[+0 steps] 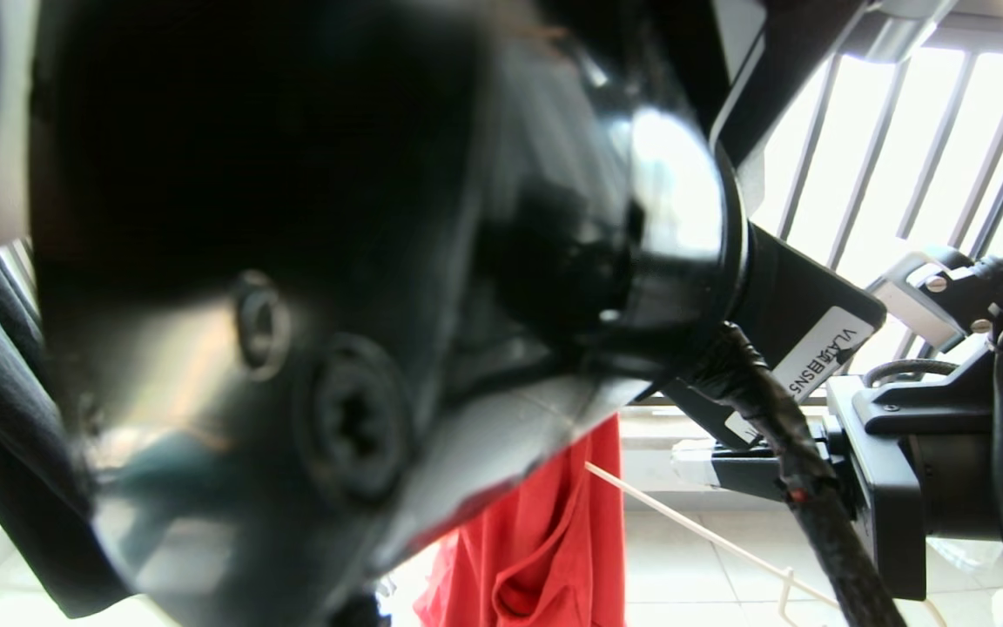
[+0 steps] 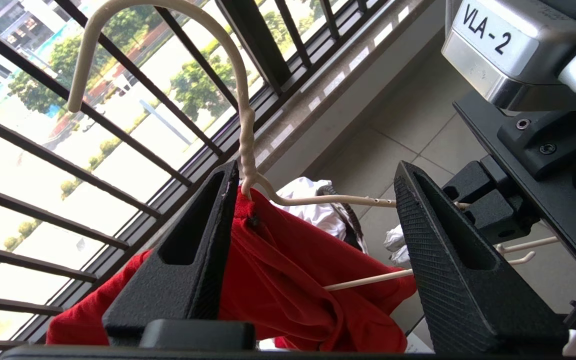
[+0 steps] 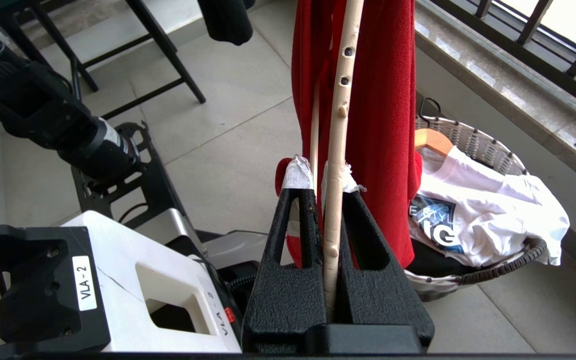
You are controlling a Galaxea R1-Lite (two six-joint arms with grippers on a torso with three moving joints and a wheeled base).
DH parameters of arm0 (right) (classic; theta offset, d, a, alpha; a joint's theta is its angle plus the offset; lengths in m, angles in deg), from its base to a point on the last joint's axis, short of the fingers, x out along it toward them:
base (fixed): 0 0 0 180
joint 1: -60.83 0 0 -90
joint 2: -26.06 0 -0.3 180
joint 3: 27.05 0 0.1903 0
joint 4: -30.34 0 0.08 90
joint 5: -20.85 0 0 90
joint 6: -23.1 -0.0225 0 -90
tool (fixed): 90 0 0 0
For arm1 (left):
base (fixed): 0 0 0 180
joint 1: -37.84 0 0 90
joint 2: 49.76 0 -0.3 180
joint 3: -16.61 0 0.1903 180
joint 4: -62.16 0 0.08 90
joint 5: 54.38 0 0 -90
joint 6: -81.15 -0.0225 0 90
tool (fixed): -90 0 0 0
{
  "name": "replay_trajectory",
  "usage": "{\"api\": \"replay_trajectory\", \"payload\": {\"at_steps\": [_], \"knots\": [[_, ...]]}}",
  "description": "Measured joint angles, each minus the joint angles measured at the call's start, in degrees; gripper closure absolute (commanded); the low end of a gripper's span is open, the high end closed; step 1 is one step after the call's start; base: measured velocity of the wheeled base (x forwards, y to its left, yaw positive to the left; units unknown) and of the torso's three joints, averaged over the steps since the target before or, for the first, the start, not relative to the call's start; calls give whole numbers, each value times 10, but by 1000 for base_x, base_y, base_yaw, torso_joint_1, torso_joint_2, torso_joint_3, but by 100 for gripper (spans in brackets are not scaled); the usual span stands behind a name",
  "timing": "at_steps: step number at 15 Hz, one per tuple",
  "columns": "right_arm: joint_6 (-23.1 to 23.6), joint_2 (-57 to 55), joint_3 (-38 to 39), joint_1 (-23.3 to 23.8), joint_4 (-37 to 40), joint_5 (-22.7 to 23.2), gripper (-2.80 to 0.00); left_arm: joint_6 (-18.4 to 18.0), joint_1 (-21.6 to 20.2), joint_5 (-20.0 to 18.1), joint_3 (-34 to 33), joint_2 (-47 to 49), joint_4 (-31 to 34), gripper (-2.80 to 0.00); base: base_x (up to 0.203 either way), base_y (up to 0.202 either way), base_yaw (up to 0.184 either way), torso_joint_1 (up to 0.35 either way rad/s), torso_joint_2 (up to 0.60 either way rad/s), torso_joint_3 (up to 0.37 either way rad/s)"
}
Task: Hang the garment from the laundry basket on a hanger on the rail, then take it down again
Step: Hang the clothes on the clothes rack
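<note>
Clamped on the end of the cream-white hanger, the right gripper is seen with its jaws pressed together on the thin wire arm, which runs up between them past a few small holes. Beside it, the left gripper is seen with its jaws spread wide, standing either side of the hanger's neck and touching nothing firmly; the long hook curves free above it against the black balcony railing, caught on nothing. The red garment is draped over the hanger, bunched toward the neck and hanging down, as also shown low in the head view. The laundry basket sits on the tiled floor near the railing ledge, with a white printed T-shirt and a wooden hanger inside. The rail is not visible in any view. Whether the hanger is on its way up or has been taken down cannot be told; the shirt is judged to be only half on the hanger, carried by the right arm alone. A fresh hold by the left jaws is judged to be called for next, with care that the loosely draped shirt does not slip off.
</note>
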Motion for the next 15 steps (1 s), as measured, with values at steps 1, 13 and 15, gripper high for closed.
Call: {"api": "replay_trajectory", "payload": {"at_steps": [1,13,15], "knots": [[0,0,0,0,0,0,0,1,-1,0,0,0,0,-280,0,0,0,0,0,0],[0,-12,-1,1,0,-4,0,38,-94,14,-138,-105,0,-280,0,0,0,0,0,0],[1,-15,0,1,0,-4,0,38,-127,-24,-155,-131,0,0,0,0,0,0,0,0]]}}
